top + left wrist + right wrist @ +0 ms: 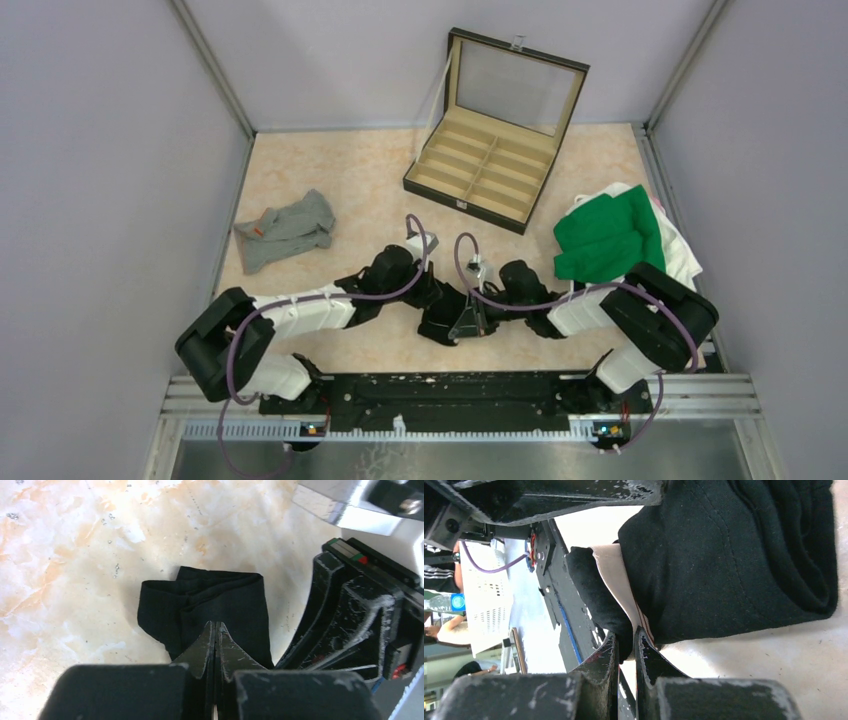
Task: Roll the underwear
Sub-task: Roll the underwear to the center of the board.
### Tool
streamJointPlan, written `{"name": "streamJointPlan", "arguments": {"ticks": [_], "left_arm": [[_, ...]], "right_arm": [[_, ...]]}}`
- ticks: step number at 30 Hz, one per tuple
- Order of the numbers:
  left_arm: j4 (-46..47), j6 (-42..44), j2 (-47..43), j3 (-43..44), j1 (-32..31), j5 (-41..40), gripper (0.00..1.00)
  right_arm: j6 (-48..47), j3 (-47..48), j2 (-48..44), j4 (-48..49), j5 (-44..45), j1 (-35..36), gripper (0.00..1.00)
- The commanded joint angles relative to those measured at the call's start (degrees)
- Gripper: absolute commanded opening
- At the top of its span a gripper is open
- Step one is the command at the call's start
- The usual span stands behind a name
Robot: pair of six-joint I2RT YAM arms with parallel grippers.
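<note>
black underwear (225, 600), right gripper (626, 633) pinching its edge, left gripper (216, 624) closed

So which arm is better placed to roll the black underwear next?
Right, I think: the right claw pinches an edge of the black underwear. The left claw is shut, its tips only over it, holding nothing that I can see.

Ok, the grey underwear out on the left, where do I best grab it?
Probably a fold at the end of the grey underwear away from its orange label. Come straight down from above: it lies crumpled and low on the table, so no edge offers a sideways grip.
</note>
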Motion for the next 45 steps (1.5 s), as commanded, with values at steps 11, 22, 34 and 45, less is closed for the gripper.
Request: {"name": "streamJointPlan", "arguments": {"ticks": [11, 22, 34, 45], "left_arm": [[3.0, 2.6, 5.9, -0.2, 1.2, -1.3, 0.00], [3.3, 2.8, 6.1, -0.3, 1.2, 0.1, 0.00], [3.6, 2.6, 6.1, -0.7, 1.2, 1.7, 0.00], [3.7, 2.3, 5.8, 0.0, 1.2, 3.0, 0.00]], "right_arm": [[-1.5, 3.2, 2.0, -8.5, 1.2, -3.0, 0.00], [-3.1, 6.2, 3.6, -13.3, 1.3, -5.1, 0.01], [-6.9, 10.7, 4.1, -20.9, 6.5, -5.6, 0.06], [-8.2, 13.4, 5.3, -27.7, 11.4, -5.6, 0.07]]}}
